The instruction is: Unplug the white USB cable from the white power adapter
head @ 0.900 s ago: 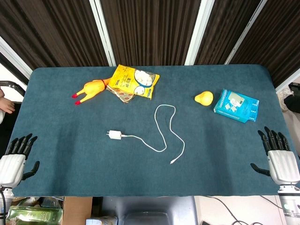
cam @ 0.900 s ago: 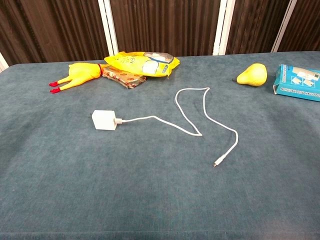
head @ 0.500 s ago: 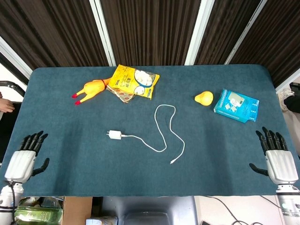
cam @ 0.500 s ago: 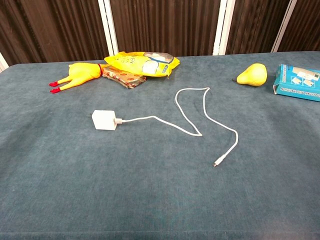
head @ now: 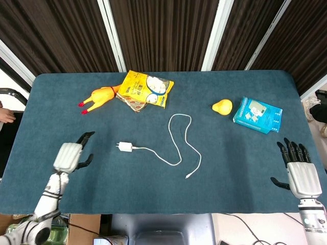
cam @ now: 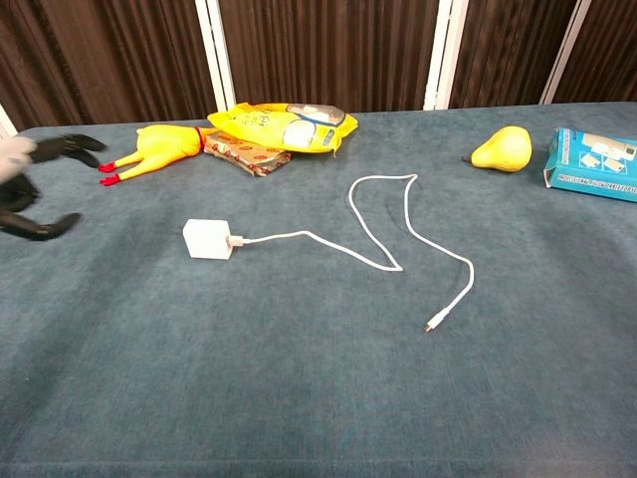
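Head and chest views of the blue-green felt-covered table. The small white square power adapter lies left of centre with the thin white USB cable plugged into its right side; the cable runs right, loops up toward the far edge and ends in a free connector nearer the front. In the chest view the adapter appears as a box seen side-on, the plug seated in its right face, and the cable lies flat. The left hand, white-backed with black fingers, is over the table to the left of the adapter and apart from it, fingers spread, holding nothing; the chest view catches only its blurred fingers at the left edge. The right hand shows in the head view alone, at the table's right front corner, fingers extended and apart, empty. Along the far side lie a yellow rubber chicken toy, a yellow plastic snack bag, a yellow pear and a light blue printed carton
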Controlling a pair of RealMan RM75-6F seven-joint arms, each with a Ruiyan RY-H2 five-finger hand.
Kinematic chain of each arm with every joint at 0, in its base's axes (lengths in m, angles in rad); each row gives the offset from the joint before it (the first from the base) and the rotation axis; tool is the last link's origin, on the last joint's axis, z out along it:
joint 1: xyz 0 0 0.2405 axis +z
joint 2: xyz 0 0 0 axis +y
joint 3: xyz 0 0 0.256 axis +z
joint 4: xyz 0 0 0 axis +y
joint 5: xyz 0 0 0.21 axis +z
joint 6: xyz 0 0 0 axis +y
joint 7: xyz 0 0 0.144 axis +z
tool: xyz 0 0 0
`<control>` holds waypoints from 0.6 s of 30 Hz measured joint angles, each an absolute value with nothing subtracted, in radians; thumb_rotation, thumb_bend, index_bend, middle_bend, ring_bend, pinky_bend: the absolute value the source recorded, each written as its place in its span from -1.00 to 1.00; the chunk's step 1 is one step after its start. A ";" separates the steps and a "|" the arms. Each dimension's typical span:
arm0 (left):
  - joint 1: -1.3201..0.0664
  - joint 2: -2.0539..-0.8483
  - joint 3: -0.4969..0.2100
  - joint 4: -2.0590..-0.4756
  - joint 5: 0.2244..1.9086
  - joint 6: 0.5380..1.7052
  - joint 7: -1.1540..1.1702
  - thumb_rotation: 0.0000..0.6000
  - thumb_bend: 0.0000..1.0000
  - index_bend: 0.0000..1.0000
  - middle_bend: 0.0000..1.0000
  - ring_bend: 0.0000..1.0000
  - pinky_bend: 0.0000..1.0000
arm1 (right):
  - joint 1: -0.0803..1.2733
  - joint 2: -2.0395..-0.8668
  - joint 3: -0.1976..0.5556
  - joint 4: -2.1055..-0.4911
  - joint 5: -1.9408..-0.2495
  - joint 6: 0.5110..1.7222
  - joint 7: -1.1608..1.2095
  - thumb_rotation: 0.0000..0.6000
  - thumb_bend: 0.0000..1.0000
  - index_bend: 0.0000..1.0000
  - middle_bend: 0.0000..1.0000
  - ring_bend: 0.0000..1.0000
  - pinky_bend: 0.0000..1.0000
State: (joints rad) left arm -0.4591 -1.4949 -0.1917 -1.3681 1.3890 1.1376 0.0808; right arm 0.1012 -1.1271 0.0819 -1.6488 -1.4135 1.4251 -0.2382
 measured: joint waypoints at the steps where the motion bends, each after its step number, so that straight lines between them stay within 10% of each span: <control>1: -0.474 -1.514 -0.198 -1.355 1.378 1.123 0.087 1.00 -0.15 -0.68 -0.62 0.99 1.00 | 0.102 -1.127 0.083 -1.648 -1.409 1.422 -0.238 1.00 -0.53 -1.00 -1.00 -1.00 -1.00; 18: -0.622 -1.756 -0.204 -1.154 1.304 1.033 0.236 1.00 -0.14 -0.55 -0.61 1.00 1.00 | 0.108 -1.120 0.089 -1.646 -1.388 1.411 -0.223 1.00 -0.53 -1.00 -1.00 -1.00 -1.00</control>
State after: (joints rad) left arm -0.6220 -1.7561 -0.2041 -1.1538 1.3043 1.0332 0.2363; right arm 0.1082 -1.1201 0.0894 -1.6460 -1.3876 1.4112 -0.2230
